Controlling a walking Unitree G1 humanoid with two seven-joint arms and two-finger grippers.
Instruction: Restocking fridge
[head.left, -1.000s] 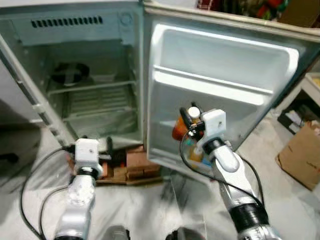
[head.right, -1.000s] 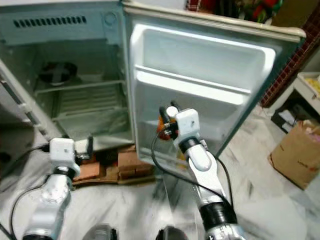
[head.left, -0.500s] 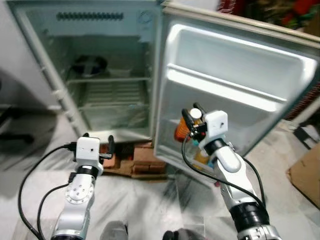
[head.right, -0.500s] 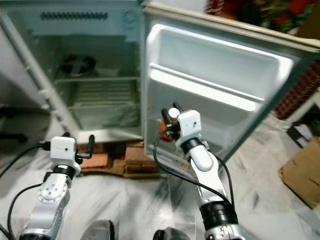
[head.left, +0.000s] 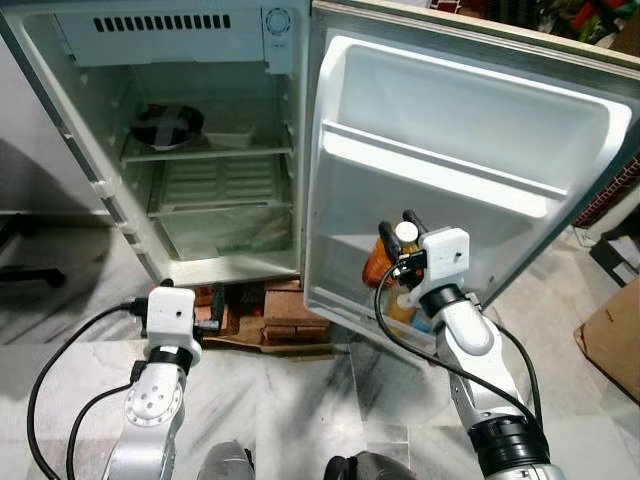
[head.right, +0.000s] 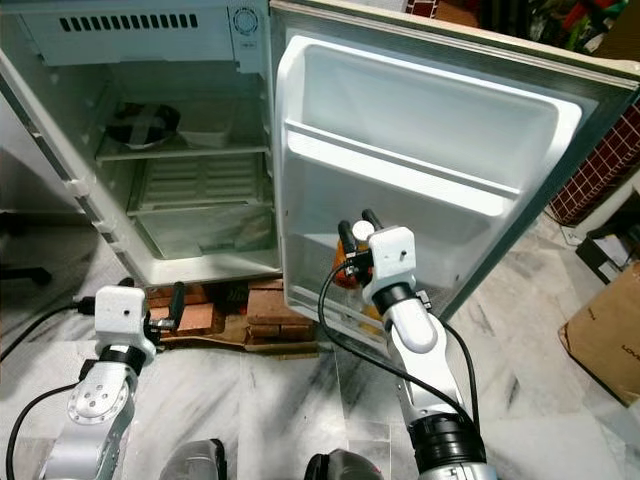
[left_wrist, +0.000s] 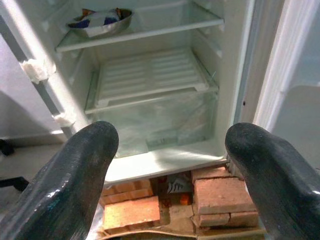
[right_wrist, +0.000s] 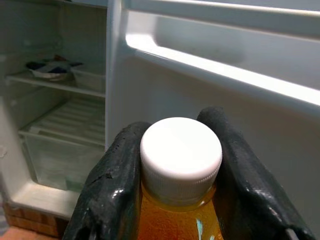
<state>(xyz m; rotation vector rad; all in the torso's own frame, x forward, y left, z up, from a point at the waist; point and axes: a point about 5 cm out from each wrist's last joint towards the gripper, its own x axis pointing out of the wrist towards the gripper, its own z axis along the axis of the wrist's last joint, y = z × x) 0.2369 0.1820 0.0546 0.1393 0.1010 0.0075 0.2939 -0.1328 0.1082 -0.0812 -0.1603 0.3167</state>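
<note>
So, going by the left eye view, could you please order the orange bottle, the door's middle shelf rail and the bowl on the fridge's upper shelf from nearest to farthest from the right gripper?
1. Orange bottle: held between the right gripper's fingers, by the door's lower part.
2. Door shelf rail: above the gripper, across the open door.
3. Bowl: far to the robot's left, inside the fridge on the upper shelf.

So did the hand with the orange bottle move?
Yes. The whole picture shifted, so the camera moved too. The right hand is shut on the orange bottle, in front of the lower fridge door as before.

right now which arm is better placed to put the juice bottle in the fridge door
Right. The right gripper already clamps the orange bottle at the open door's lower shelf. The left gripper hangs open and empty, low by the bricks.
</note>
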